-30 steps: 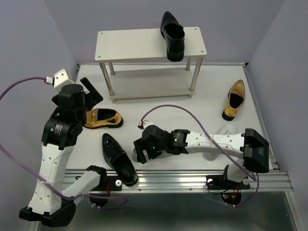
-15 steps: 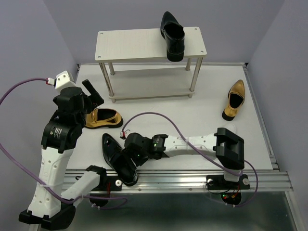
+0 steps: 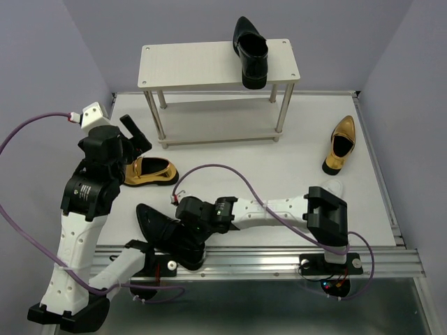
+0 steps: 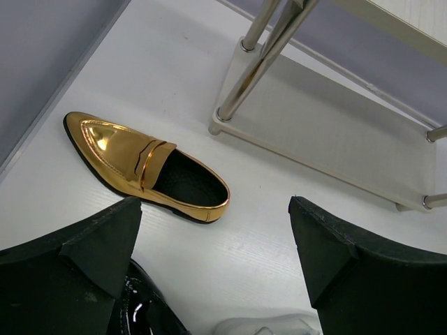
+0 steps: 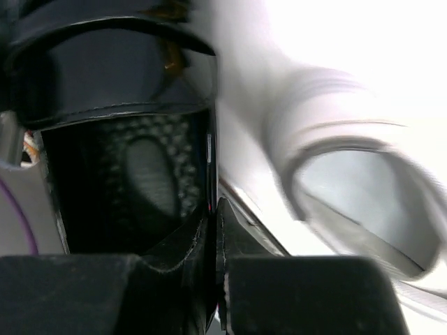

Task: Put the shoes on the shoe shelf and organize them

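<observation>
Black shoe (image 3: pixel 154 223) at the near counter (image 3: pixel 279 167) edge, left of centre, is pinched by its opening rim in the closed right tool (image 5: pixel 215 209). Second black shoe (image 3: pixel 250 52) is set on the shelf (image 3: pixel 188 66) top, right end. Left tool (image 4: pixel 216 244) is held wide open over the left gold loafer (image 4: pixel 147 164). Other gold loafer (image 3: pixel 340 143) is seen far right.

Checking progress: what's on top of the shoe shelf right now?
One glossy black dress shoe, at the right end of the shoe shelf. Its top doesn't hide the rear strip of the lower board.
</observation>
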You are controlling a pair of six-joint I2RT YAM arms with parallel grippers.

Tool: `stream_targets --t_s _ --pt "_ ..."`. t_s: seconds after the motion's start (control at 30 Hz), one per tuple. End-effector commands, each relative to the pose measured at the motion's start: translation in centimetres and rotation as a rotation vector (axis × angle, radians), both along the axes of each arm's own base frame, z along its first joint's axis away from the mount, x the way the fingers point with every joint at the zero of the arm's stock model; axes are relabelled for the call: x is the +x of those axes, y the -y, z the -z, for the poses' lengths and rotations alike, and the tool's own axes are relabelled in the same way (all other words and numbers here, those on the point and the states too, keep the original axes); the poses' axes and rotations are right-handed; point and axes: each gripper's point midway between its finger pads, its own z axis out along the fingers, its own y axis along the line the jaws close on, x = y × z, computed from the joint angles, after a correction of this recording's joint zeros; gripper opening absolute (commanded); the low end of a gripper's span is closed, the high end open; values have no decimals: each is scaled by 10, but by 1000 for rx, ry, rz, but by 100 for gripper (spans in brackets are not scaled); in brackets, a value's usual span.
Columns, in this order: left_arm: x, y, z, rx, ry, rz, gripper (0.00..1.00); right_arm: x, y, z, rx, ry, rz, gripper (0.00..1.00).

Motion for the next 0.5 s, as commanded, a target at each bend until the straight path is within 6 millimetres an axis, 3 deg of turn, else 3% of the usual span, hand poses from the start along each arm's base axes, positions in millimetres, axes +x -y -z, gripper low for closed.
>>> stream_targets --t_s 0.0,0.2,0.37,0.4,0.47 --pt "-1 -3 -9 8 39 -6 98 46 18 -25 -3 96 170 1" --pt "3 1 -3 -1 32 12 98 73 82 -32 -57 160 406 1" --pt "9 9 7 -13 16 43 98 93 118 -56 30 183 634 1" --pt "10 10 9 -15 12 49 98 97 123 -69 82 194 700 1" --pt "10 11 12 -15 3 52 98 101 135 -70 100 201 767 1"
